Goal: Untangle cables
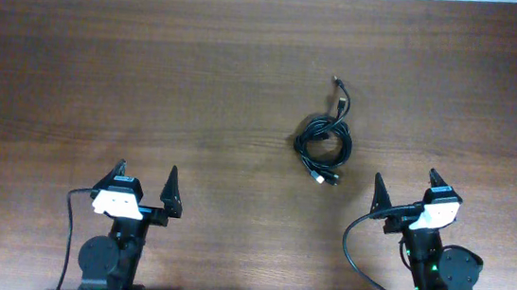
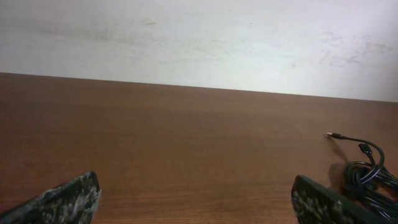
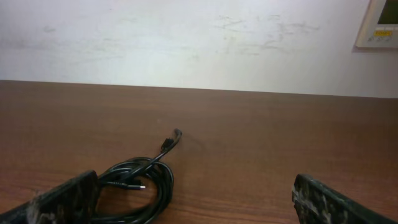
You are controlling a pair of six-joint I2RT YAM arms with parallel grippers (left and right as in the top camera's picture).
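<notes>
While the cables (image 1: 323, 142) lie bundled on the table (image 1: 151, 78), left claw (image 1: 147, 174) gaping wide, empty, right claw (image 1: 406, 176) likewise

Tangle of cables (image 2: 373, 180) partly beyond the left wrist view's edge; strand count perhaps three.

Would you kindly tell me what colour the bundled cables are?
The cables are black; the right wrist view shows them best.

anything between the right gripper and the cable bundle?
Nothing. Only bare table lies between the right gripper and the cables, clearest in the overhead view.
</notes>
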